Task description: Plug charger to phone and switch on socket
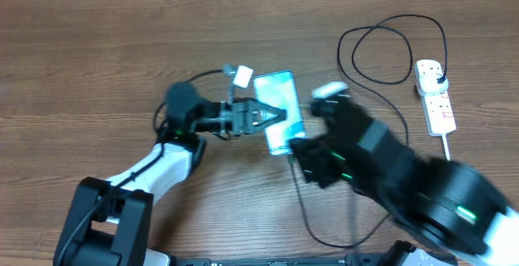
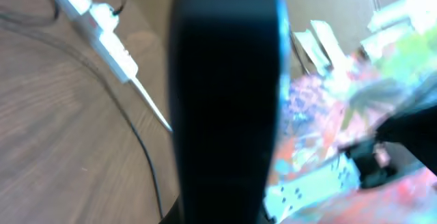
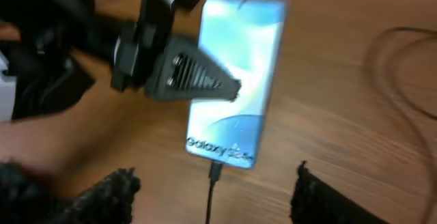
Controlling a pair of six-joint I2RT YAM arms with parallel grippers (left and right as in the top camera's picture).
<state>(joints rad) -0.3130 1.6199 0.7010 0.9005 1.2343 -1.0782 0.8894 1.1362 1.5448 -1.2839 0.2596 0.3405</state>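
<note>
Right wrist view: the right gripper (image 3: 213, 179) hangs with its fingers spread wide and grasps nothing. The long thin black charger cable (image 3: 209, 207) runs up between them.
Connector: its small tip meets the bottom edge of the slim rectangular phone (image 3: 240, 43) with the light blue glowing screen. Whether it is fully seated cannot be told.
Bracing arm: the left gripper (image 3: 232, 89) has its fingers drawn together into one dark wedge. The tip lies over the screen, apparently holding the phone up off the brown wooden table (image 1: 97, 47).
Handling: the charger looks light and limp, so only the stiff connector body just behind the tip offers a hold. The glass-faced phone is probably slippery and fragile, and it would likely slide unless braced.
Socket: the white elongated power-strip socket (image 1: 435, 96) lies well apart on the right side of the table, with the cable looping to it. Lowering the phone onto the table appears to be the next step.
</note>
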